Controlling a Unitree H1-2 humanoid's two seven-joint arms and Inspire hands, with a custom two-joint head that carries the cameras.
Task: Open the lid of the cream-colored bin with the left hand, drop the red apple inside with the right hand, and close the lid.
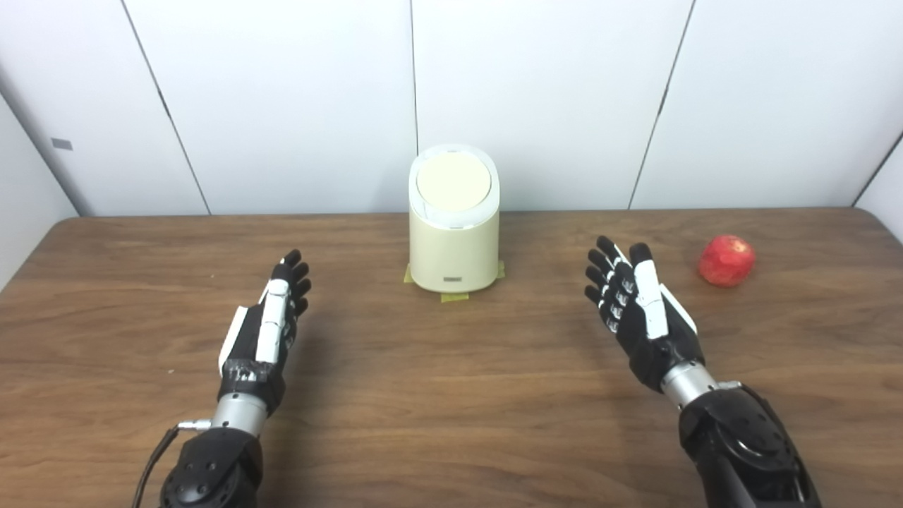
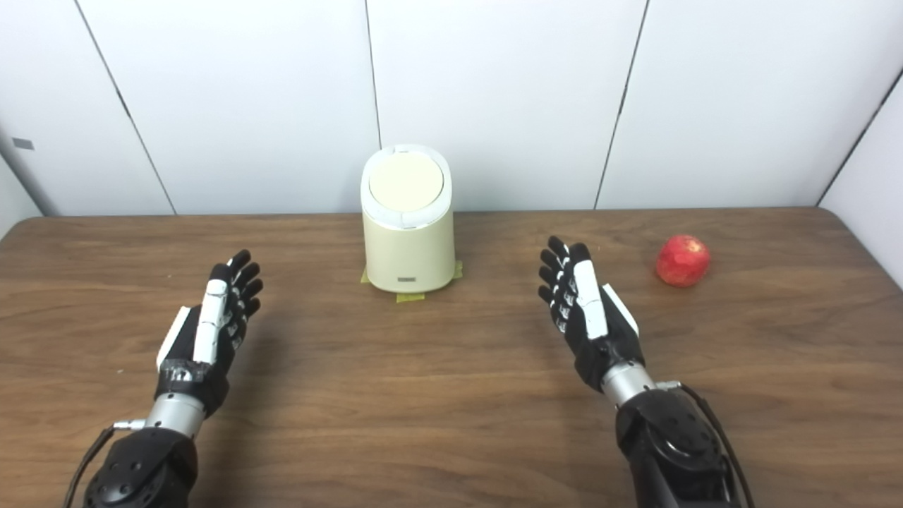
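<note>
A cream-colored bin [image 1: 453,240] stands at the back middle of the wooden table, its round lid [image 1: 453,181] shut. A red apple [image 1: 726,260] lies on the table at the right, apart from everything. My left hand [image 1: 271,317] is open and empty, fingers straight, above the table to the front left of the bin. My right hand [image 1: 635,303] is open and empty, between the bin and the apple, a little nearer to me than both.
Yellow tape tabs [image 1: 454,297] stick out under the bin's base. A white panelled wall [image 1: 550,99] stands close behind the table's far edge. The table's right corner [image 1: 871,212] is rounded.
</note>
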